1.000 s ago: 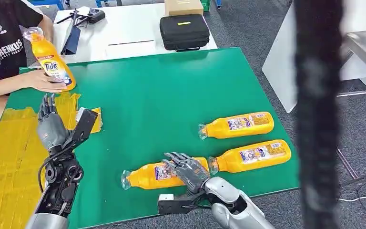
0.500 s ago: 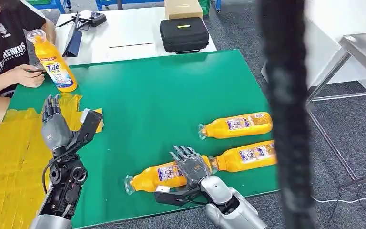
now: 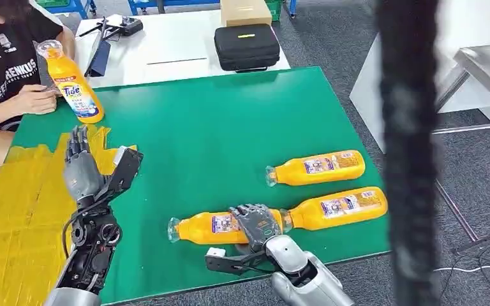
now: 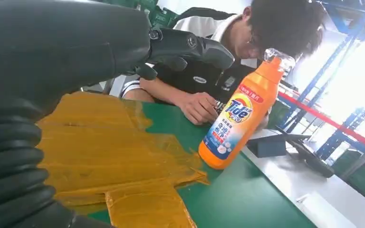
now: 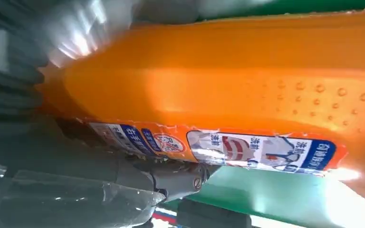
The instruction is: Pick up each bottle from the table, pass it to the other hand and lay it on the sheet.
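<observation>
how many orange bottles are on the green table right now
4. One stands upright at the far left corner by the person. Three lie near the front right: one under the right hand, one beside it, one behind.

Head view: bright, even overhead light, soft short shadows under the bottles on the green bench; focus sharp except a thick dark blurred bar close to the lens. Left wrist view: strong backlight, far bkgd blown out white, the left hand near-black and soft-focused, upright bottle crisp. Right wrist view: very close, nearest bottle smeared w/ motion blur, white glare patches, label readable-ish.
</observation>
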`<state>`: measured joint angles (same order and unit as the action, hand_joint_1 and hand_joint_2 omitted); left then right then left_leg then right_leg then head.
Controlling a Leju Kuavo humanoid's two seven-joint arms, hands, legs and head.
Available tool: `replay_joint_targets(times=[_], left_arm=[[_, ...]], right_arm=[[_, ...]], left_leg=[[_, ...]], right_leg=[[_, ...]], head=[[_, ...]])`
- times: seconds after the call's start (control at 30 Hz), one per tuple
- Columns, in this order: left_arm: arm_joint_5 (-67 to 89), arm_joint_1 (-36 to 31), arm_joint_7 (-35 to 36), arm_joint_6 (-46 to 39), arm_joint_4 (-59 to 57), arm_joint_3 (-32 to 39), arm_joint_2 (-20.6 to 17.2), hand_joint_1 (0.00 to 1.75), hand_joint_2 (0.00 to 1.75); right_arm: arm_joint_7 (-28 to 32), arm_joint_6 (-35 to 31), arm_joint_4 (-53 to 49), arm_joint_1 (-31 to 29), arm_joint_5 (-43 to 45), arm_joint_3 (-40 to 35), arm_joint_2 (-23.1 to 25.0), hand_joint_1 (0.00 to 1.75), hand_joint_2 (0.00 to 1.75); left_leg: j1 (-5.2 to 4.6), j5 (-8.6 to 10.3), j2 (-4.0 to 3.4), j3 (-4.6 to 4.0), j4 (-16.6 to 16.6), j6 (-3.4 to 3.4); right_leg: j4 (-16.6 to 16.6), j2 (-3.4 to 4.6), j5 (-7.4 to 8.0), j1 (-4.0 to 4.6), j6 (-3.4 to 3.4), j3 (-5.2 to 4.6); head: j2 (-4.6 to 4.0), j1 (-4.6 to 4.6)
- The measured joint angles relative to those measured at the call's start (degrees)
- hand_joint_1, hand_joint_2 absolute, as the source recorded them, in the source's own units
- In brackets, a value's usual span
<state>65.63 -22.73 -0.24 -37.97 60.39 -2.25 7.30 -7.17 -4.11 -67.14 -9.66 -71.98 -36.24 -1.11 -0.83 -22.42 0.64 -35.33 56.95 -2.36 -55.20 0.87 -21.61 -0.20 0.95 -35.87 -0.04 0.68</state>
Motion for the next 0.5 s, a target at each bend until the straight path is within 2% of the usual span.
replay_joint_targets(times=[0.1,0.23,0.27,0.4,0.5], left_arm=[[-4.75,0.72,-2.84,1.56,1.03,-0.09,0.09,0.00,1.75],[-28.00,3.40,-13.98,16.23,5.13,-1.26,0.87,0.00,1.75],[-30.13,4.15,-15.26,17.32,6.28,-1.88,1.01,0.00,1.75],[-30.49,6.66,-16.48,18.06,12.62,-5.18,1.29,0.00,1.75],[-33.77,7.73,-17.07,22.08,16.33,-8.05,1.29,0.00,1.75]], right_arm=[[0.63,-1.29,-0.02,0.18,0.74,0.77,0.28,1.75,1.75],[3.51,-6.89,-0.24,0.88,5.21,3.58,1.33,1.75,1.75],[4.42,-8.56,-0.39,1.11,6.61,4.40,1.53,1.75,1.75],[8.11,-21.80,-2.56,3.58,11.22,9.60,3.02,1.75,1.75],[12.66,-27.85,-4.72,3.84,17.01,13.14,4.20,1.75,1.75]], left_leg=[[0.00,-0.02,-0.01,0.00,0.00,0.00],[-0.01,-0.08,-0.01,-0.04,0.00,0.02],[-0.01,-0.10,-0.02,-0.06,0.00,0.02],[-0.04,-0.06,0.04,-0.28,0.01,-0.06],[-0.03,-0.05,0.03,-0.34,0.01,-0.06]], right_leg=[[0.00,0.00,-0.01,0.00,0.01,-0.01],[0.00,0.00,-0.05,-0.01,0.06,-0.03],[0.00,0.01,-0.05,-0.02,0.06,-0.05],[0.00,-0.02,-0.01,-0.04,0.09,-0.22],[0.00,-0.02,0.00,-0.04,0.09,-0.28]], head=[[0.00,0.00],[0.00,-0.02],[0.00,-0.02],[0.00,0.02],[0.00,0.00]])
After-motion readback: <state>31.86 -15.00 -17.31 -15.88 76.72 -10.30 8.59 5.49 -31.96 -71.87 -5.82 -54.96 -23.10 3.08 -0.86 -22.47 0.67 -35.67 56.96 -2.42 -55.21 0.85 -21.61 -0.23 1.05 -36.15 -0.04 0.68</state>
